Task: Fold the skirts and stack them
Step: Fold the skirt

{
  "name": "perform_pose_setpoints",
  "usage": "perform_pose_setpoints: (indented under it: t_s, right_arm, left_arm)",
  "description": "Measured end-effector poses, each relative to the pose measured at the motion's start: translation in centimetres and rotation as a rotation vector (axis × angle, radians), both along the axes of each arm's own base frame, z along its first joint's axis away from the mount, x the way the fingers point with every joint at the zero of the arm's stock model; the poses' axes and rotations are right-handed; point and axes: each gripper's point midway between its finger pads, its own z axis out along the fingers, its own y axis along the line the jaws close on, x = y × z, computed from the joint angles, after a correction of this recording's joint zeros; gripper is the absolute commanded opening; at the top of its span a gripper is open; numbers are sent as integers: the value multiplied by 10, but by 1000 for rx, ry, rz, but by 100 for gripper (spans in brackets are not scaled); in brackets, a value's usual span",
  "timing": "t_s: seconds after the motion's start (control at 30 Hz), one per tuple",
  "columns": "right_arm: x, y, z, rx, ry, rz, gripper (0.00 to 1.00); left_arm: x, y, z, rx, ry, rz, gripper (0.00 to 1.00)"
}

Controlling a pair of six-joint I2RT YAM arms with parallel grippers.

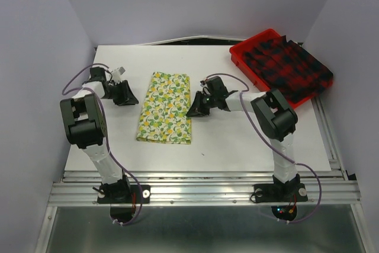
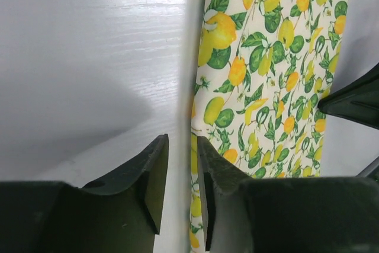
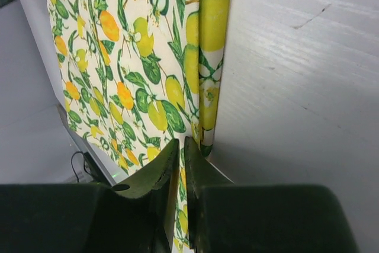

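The cream-yellow lemon-print skirt (image 1: 164,108) lies folded into a long rectangle in the middle of the table. My left gripper (image 1: 129,94) sits just off its left edge. In the left wrist view that gripper (image 2: 180,141) is open, with bare table showing in the gap and the lemon skirt (image 2: 272,63) beside its right finger. My right gripper (image 1: 193,111) is at the skirt's right edge. In the right wrist view it (image 3: 182,141) is pinched nearly shut over the folded edge of the lemon skirt (image 3: 136,57). The red-and-black plaid skirt (image 1: 293,66) lies bundled at the back right.
A red plastic tray (image 1: 240,48) at the back right corner holds the plaid skirt, which spills over its right side. White table (image 1: 249,140) stretches around the lemon skirt, with its metal front rail near the arm bases. Grey walls enclose the sides and back.
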Motion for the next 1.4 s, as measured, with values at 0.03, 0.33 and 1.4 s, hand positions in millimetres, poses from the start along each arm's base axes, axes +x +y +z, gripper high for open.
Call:
perform_pose_setpoints:
  t_s: [0.03,0.33,1.4]
  right_arm:
    - [-2,-1,0,-3,-1,12,17]
    - [11,1,49,-17,-154,149,85]
    - [185,-20,34,35,-361,-10,67]
  left_arm:
    - [-1,1,4,7,-11,-7,48]
    - [47,17,66,175,-271,-138,70]
    - [174,-59,45,-27,-347,-105,67]
